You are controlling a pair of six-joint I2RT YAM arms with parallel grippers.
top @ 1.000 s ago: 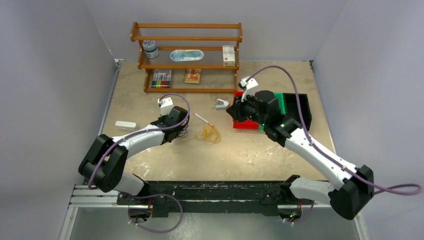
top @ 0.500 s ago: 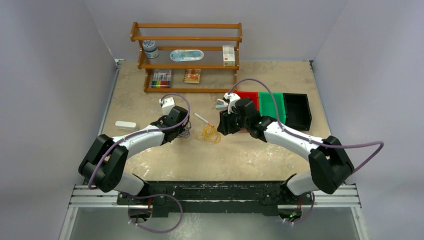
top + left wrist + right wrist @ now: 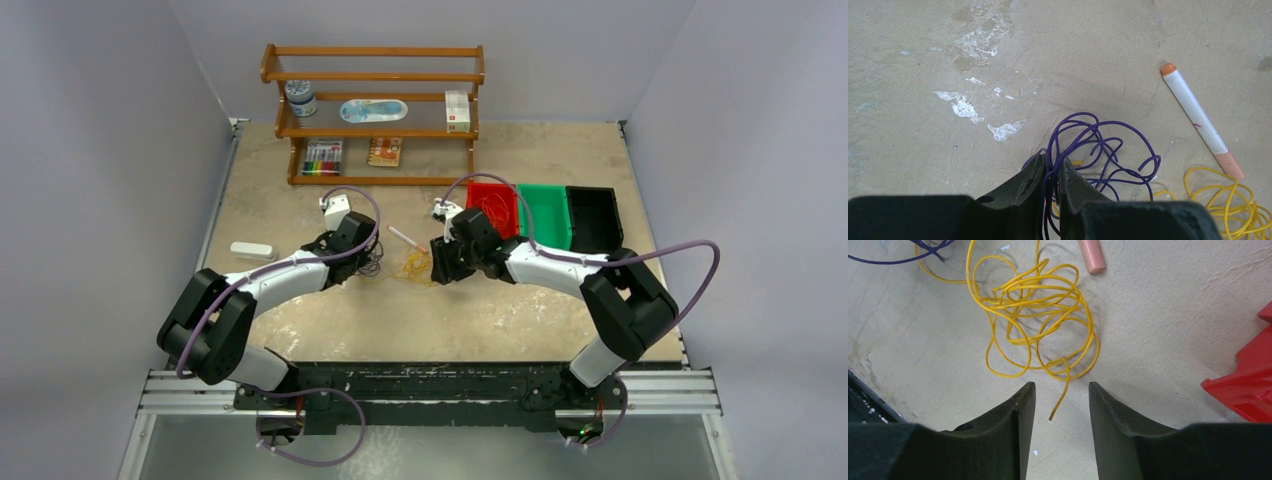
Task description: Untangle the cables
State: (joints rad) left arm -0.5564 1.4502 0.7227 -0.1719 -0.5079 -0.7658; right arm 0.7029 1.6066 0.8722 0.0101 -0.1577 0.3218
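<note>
Mid-table, two arms at work on the cables (image 3: 412,266): my left gripper (image 3: 1050,167) is clamped on strands of the purple cable (image 3: 1098,145), whose loops fan out from the jaws between twelve and three o'clock in the left wrist view. My right gripper (image 3: 1060,390) stands spread and holds nothing, with the yellow cable (image 3: 1033,305) heaped on the table (image 3: 1158,315) straight ahead at twelve o'clock.

The coming move, as I judge it, turns on one loose yellow tail. It drops from the coil's near edge and runs roughly from one o'clock to seven, ending in the gap between my right fingertips, apart from both. Its long axis lies nearly along my reach, so closing across it looks workable if I come down first.

From above, the yellow heap sits between the two grippers, at nine o'clock from the right and three o'clock from the left. The right arm is the free one and the nearer. At least one purple strand crosses the yellow coil's far edge at eleven o'clock, so the two are not clearly parted. A white pen (image 3: 1198,120) lies beyond the heap, and a red bin (image 3: 1253,385) sits at three o'clock.
</note>
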